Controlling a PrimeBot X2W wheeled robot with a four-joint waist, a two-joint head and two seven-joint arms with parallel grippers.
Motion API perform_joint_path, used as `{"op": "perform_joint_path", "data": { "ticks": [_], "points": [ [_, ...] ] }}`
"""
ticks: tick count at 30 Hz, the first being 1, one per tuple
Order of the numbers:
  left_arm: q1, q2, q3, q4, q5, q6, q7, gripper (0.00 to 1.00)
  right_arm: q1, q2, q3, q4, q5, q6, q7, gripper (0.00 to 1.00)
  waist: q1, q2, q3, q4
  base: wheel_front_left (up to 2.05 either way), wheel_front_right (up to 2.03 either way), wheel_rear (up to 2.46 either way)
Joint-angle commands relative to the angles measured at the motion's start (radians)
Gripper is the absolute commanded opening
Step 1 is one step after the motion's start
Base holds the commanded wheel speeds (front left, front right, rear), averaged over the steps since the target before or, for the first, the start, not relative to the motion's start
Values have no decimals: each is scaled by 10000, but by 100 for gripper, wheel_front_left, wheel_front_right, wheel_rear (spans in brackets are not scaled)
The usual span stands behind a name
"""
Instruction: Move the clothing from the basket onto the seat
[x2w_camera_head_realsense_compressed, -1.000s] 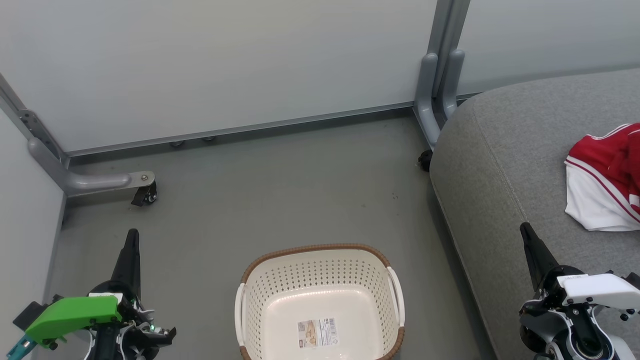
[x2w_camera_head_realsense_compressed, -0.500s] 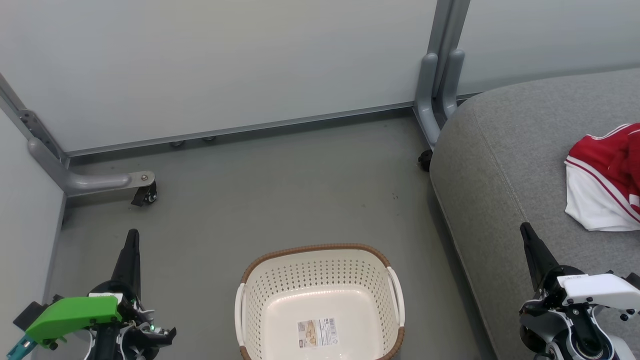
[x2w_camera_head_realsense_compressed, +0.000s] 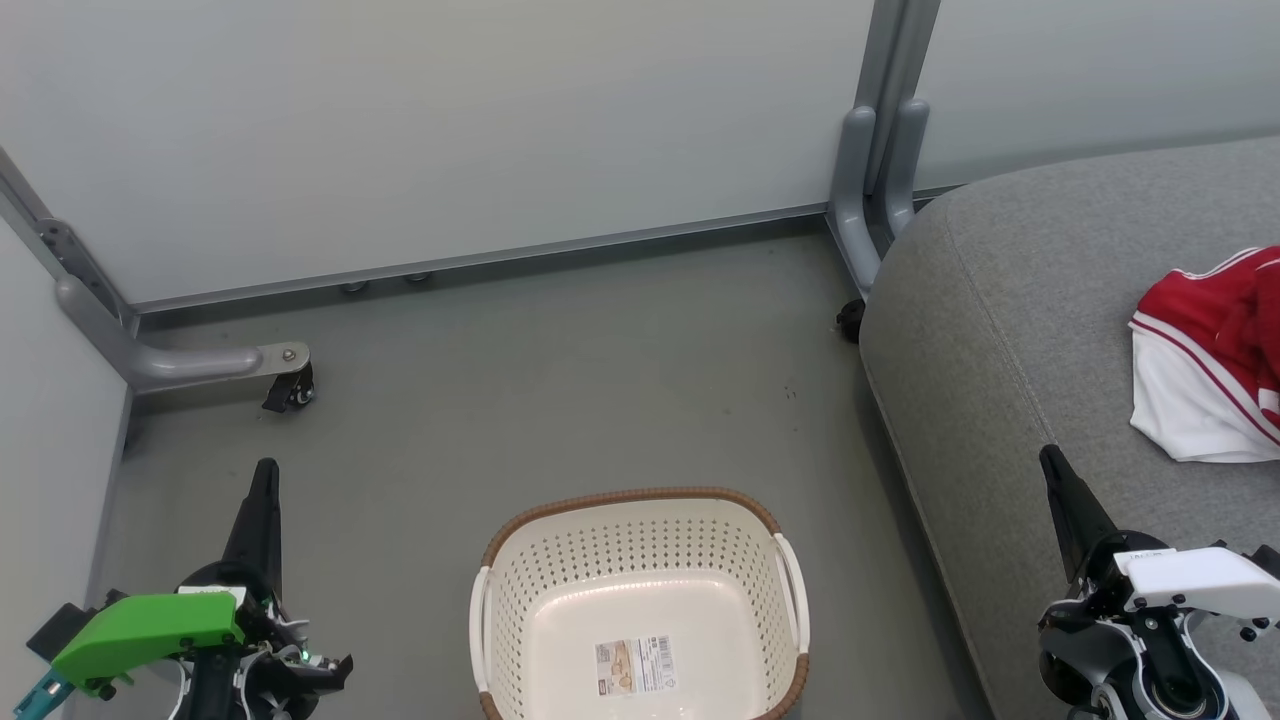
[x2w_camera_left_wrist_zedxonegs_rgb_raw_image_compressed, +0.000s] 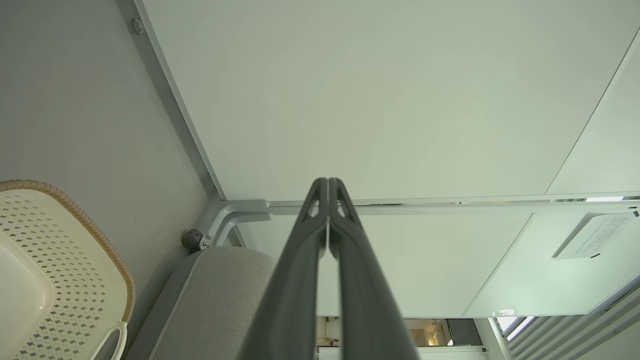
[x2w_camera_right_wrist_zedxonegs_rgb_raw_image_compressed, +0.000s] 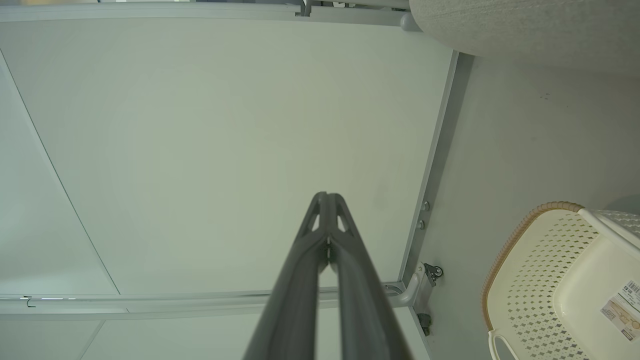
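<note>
While the red-and-white clothing lies bunched on top of the seat, nothing at all is touching it. It sits well in from the cushion's left edge, white panel nearest us, red folds with white stripes behind, and the head view cuts it off on the right.

Down to the basket now: it stands on the floor just beside the seat's left edge, a thin strip of floor between them. Its cream bottom is bare, with a paper label stuck flat on it. Brown rim, white handles on either side.

Grippers next. The right gripper hangs over the seat near its left edge, between basket and clothing and apart from both. Its wrist view shows the two dark fingers pressed tip to tip, jaws fully closed, nothing between them. The left gripper is held high over the floor on the basket's other side, clear of it. Same story in its own wrist view: fingers squeezed together, empty.

Further out, pale wall panels close off the back of the floor. A grey metal post comes down by the seat's far left corner, and at the floor's far left corner a curved metal foot ends in a small black caster.
</note>
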Motion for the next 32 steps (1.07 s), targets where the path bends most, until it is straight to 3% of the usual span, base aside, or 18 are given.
{"op": "perform_joint_path", "data": {
  "ticks": [1,32],
  "points": [
    [-140,2,48,8,81,-61,32,0,-102,-16,-31,24,-49,-3,18,0,0,69,0,0,0,0,0],
    [-150,-70,139,13,151,-61,100,0,-109,49,-116,29,-120,-3,102,0,0,69,0,0,0,0,0]
  ]
}}
